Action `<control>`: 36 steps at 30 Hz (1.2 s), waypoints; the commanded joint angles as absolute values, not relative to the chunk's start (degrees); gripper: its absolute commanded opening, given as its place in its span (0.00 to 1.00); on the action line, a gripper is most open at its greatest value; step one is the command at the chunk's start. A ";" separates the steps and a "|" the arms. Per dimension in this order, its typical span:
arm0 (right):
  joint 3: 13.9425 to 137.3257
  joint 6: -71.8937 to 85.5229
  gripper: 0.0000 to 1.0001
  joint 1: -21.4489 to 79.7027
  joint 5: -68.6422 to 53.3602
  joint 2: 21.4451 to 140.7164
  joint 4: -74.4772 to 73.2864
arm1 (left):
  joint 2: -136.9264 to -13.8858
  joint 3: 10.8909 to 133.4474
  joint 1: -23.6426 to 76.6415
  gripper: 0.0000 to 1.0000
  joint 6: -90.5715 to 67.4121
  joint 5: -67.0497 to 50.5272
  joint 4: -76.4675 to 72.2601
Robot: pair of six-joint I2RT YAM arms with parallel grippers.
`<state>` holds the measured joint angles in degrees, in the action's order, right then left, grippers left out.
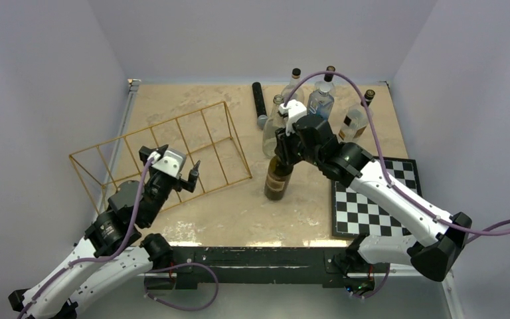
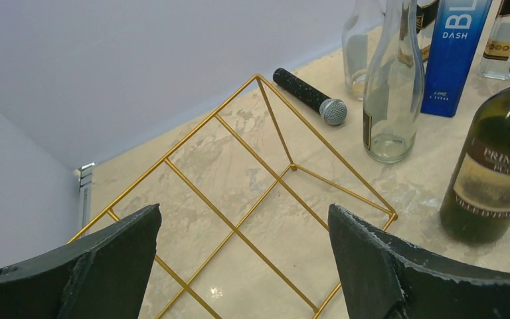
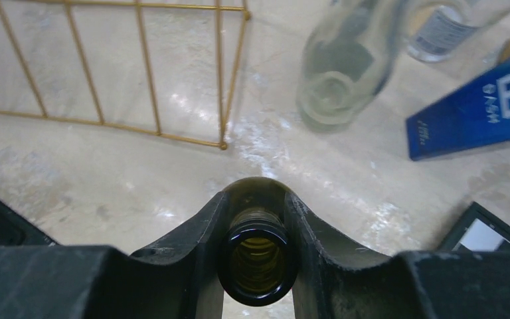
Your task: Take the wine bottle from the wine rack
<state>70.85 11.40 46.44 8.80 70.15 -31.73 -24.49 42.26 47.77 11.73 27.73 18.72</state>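
Observation:
The wine bottle (image 1: 279,181) is dark green with a tan label. It stands upright on the marble tabletop, just right of the wine rack and outside it. It also shows in the left wrist view (image 2: 498,173). My right gripper (image 1: 284,154) is shut on its neck; in the right wrist view the fingers (image 3: 206,232) clamp just below the open mouth (image 3: 257,262). The wine rack (image 1: 149,129) is an empty gold wire frame at the left. My left gripper (image 1: 179,161) is open and empty above the rack's near end, with the rack's wires (image 2: 239,231) beyond and below its fingertips.
Several clear glass bottles (image 1: 275,129) and a blue-boxed bottle (image 2: 458,53) stand behind the wine bottle. A black microphone (image 1: 259,100) lies at the back. A chessboard (image 1: 375,199) lies at the right, under my right arm. The rack's corner (image 3: 220,73) is close to the bottle.

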 commanded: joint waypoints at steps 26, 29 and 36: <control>81.32 8.72 0.99 33.18 14.07 62.31 -40.54 | -27.29 42.45 47.86 0.99 12.27 23.22 19.41; 79.92 9.23 0.99 33.20 10.20 56.19 -41.35 | -28.14 42.80 47.81 0.99 11.41 22.51 19.27; 72.97 16.30 0.99 33.17 9.25 42.66 -44.20 | -27.61 42.73 47.82 0.99 10.28 17.38 18.15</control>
